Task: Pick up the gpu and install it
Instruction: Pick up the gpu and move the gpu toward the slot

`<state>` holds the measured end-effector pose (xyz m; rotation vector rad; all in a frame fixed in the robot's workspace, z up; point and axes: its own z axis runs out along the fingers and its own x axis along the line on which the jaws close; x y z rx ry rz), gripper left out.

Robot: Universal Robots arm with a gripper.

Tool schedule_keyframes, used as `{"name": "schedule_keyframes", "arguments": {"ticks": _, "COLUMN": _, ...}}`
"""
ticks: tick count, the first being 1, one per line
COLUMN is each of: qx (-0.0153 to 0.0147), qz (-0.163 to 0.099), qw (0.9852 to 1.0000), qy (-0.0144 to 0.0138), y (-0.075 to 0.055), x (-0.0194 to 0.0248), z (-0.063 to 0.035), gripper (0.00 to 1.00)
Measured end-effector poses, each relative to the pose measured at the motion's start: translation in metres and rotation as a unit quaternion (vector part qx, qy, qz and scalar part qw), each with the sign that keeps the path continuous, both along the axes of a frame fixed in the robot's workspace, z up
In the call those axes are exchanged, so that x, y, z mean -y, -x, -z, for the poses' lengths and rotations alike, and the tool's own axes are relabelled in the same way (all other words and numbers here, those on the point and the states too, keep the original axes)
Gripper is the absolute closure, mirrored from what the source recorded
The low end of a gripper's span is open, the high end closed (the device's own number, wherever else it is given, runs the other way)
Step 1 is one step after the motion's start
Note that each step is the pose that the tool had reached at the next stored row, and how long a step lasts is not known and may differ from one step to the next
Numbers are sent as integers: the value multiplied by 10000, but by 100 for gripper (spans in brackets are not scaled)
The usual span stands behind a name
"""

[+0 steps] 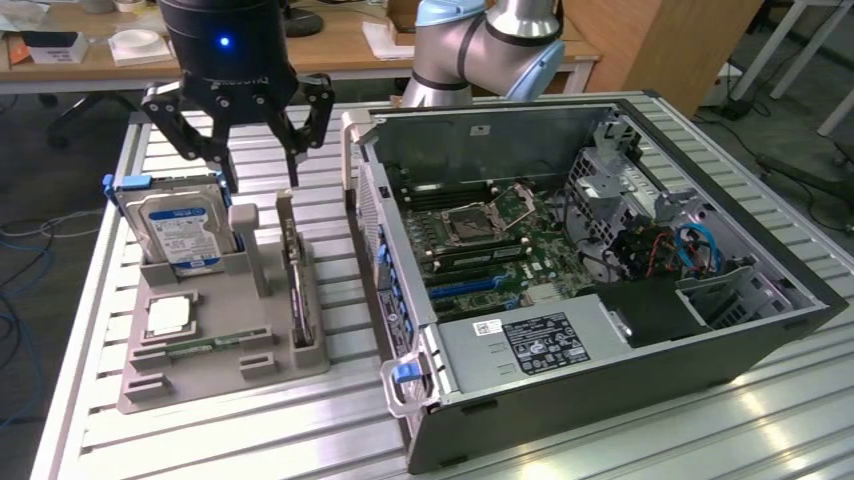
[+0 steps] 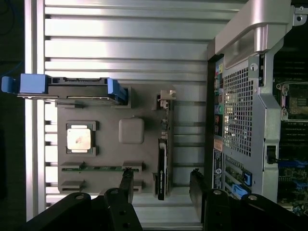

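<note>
On slatted metal table | gripper spread over gpu (edge-up) | desk behind

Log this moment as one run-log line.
gripper: open, empty | position: above gpu | gpu: on edge in grey holder, not grasped | computer case: open, gpu not installed

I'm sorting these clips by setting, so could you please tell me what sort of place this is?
Probably a robotics lab or workshop bench for PC assembly: an open computer case on a slatted metal table, a grey fixture holding a hard drive and gpu, and office desks behind.
</note>
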<state>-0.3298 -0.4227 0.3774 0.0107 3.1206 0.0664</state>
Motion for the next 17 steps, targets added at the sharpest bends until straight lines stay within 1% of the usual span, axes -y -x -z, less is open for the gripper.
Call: {"name": "schedule_keyframes", "arguments": {"ticks": 17, "qx": 0, "qz": 0, "qw": 10000, "qy": 0, "y": 0, "x": 0, "z": 36, "gripper": 41}}
